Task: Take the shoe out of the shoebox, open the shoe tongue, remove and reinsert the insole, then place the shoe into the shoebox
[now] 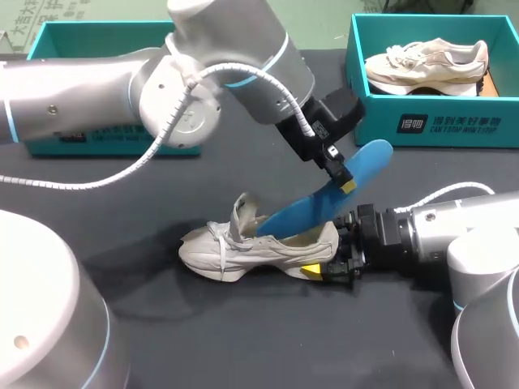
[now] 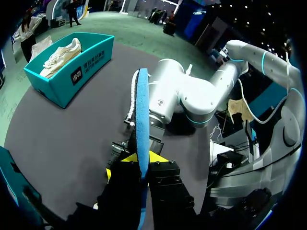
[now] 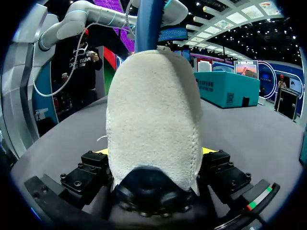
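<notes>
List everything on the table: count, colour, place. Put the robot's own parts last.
shoe: one, off-white, mid-table, upright on its sole
insole: one, blue, front end in the shoe, rear end raised
right shoebox: one, teal, far right
second shoe: one, beige, inside the right shoebox
left shoebox: one, teal, far left, partly behind the left arm
table: one, dark top
left gripper: one, shut on the insole
right gripper: one, shut on the shoe's heel

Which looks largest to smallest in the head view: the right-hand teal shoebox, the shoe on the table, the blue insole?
1. right-hand teal shoebox
2. shoe on the table
3. blue insole, partly hidden inside the shoe and raised toward the camera, so this rank is unsure.
</notes>
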Controlling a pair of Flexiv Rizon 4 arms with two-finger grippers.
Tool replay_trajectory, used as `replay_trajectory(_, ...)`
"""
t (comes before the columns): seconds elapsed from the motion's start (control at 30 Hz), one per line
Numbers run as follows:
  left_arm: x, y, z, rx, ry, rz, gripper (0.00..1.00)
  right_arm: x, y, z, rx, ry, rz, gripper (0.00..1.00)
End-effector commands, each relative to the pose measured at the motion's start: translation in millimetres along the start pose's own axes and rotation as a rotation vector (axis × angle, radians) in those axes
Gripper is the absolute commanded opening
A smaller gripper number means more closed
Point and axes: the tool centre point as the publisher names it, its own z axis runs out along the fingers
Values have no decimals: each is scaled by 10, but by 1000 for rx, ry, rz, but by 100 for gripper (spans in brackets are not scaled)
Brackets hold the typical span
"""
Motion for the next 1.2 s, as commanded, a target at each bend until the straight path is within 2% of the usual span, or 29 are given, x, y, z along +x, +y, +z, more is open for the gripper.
replay_trajectory(0.03, 7, 10, -2, 1, -2, 0, 0, 12, -14, 13, 6, 0, 1, 0)
replay_trajectory(0.13, 7, 10, -2, 1, -2, 0, 0, 12, -14, 13, 6, 0, 1, 0)
replay_trajectory(0.33, 242, -283, -522, 246, 47, -43, 0, 12, -14, 13, 6, 0, 1, 0)
replay_trajectory(0.57, 488, -456, -1129, 482, 125, -39, 0, 12, -14, 13, 6, 0, 1, 0)
replay_trajectory(1.2, 488, -456, -1129, 482, 125, -39, 0, 12, -14, 13, 6, 0, 1, 0)
